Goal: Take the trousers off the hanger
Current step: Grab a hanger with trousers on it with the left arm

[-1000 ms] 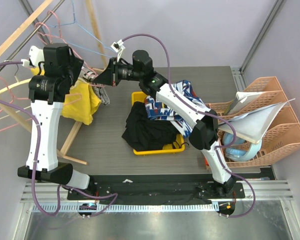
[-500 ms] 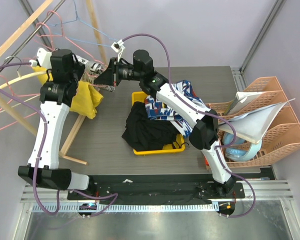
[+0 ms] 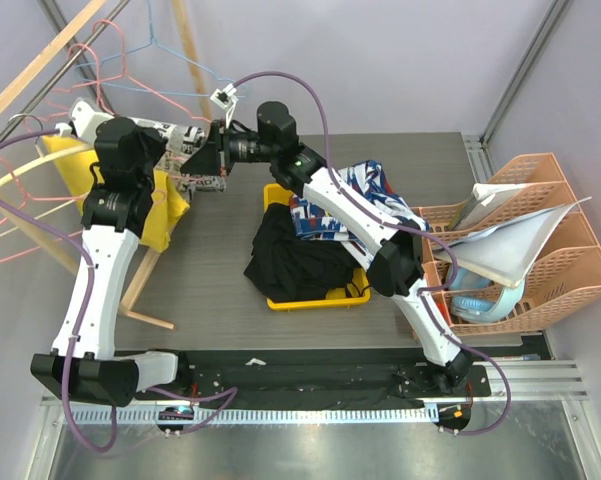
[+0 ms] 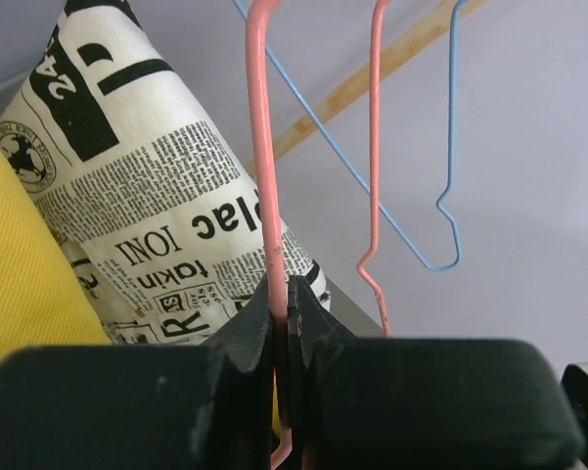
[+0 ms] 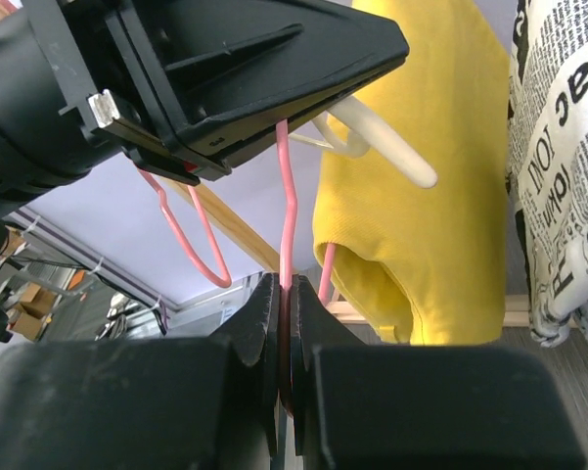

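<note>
- Judging by how things hang, I have barely begun. The trousers [image 4: 157,196], which I take to be the newsprint-printed cloth, are not yet off the hanger. They hang at the far-left corner above the desk [image 3: 220,290], close to the wooden rack [image 3: 40,60].
- The desk is a flat, dark board with a fine wood grain.
- The rack is pale bare timber, with straight slats crossing at angles.
- The yellow garment [image 5: 411,147] just beside the trousers looks like a thick, soft knit. It is draped in heavy folds behind the end of a white plastic hanger [image 5: 382,137].
- The trousers look like thin woven cloth, cream with black print, slack and creased.
- The pink hanger [image 4: 258,147] is thin, smooth, coated wire with sharp kinks. A blue wire hanger [image 4: 452,117] hangs behind it.
- My left hand [image 4: 282,323] is clamped tight on that pink wire. My right hand [image 5: 284,304] pinches what seems to be the same wire lower down. Both have hard, matt black fingers.
- What is left is to work the cloth off the wire. I cannot tell how it is attached.
</note>
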You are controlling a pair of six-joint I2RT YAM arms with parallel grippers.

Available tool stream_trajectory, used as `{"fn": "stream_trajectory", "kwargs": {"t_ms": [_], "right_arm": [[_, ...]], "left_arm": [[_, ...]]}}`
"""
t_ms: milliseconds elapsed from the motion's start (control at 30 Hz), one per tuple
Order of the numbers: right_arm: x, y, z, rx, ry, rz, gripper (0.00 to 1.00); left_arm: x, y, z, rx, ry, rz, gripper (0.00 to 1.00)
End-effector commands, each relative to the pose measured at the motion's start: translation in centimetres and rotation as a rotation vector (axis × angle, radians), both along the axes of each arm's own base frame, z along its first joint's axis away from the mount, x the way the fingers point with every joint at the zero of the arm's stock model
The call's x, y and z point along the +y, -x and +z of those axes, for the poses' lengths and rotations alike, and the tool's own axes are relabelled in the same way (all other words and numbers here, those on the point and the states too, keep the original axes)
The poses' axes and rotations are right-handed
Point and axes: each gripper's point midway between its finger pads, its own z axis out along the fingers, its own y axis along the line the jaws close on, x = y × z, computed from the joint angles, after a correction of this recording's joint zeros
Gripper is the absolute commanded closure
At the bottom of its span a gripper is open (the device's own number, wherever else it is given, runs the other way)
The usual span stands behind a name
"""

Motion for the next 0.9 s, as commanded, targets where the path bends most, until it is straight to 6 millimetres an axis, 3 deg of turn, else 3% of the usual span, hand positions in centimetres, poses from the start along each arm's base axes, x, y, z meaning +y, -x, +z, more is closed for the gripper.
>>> {"fn": "stream_trajectory", "kwargs": {"t_ms": [0,167,533,633,667,700,733,767,800,833,867], "right_arm": [[0.7,-1.2,1.3,-0.005,-0.060,-0.046,0.99],[1.0,-2.2,0.7,-0.001,-0.053,-0.113,0.99],[1.2,-3.2,0.5,-0.005,-0.058,-0.161,0.99],[0.7,-3.2,0.8,-0.011,-0.046,-0.183,0.99],[0.7,-3.4,-0.6,0.006,-0.017,-0.195,0.99],[-0.1,-3.0,1.0,-0.019,-0.030,-0.216,0.99],[-0.5,-2.9,1.3,-0.028,-0.034,-0.222,0.99],[-0.7,-2.7,0.0,-0.013,-0.007,-0.222,0.99],[-1.7,-2.0,1.9,-0.042,-0.028,-0.236,0.99],[-2.2,-1.7,2.4,-0.058,-0.032,-0.242,0.99],[-2.5,-1.5,1.5,-0.051,-0.006,-0.245,0.99]], "left_arm": [[-2.1,2.2,6.7,-0.181,-0.176,-0.112,1.00],[-3.6,2.8,6.9,-0.182,-0.290,-0.141,1.00],[-6.5,3.4,7.3,-0.212,-0.362,-0.206,1.00],[-7.2,3.6,7.5,-0.222,-0.352,-0.239,1.00],[-7.5,3.6,7.4,-0.220,-0.349,-0.249,1.00],[-7.7,3.6,7.6,-0.225,-0.327,-0.258,1.00],[-8.1,3.8,7.7,-0.220,-0.317,-0.282,1.00],[-8.4,3.8,7.7,-0.219,-0.305,-0.295,1.00],[-8.8,4.0,7.9,-0.225,-0.295,-0.313,1.00],[-9.0,4.2,7.8,-0.222,-0.265,-0.325,1.00],[-9.2,4.3,7.9,-0.224,-0.242,-0.331,1.00]]}}
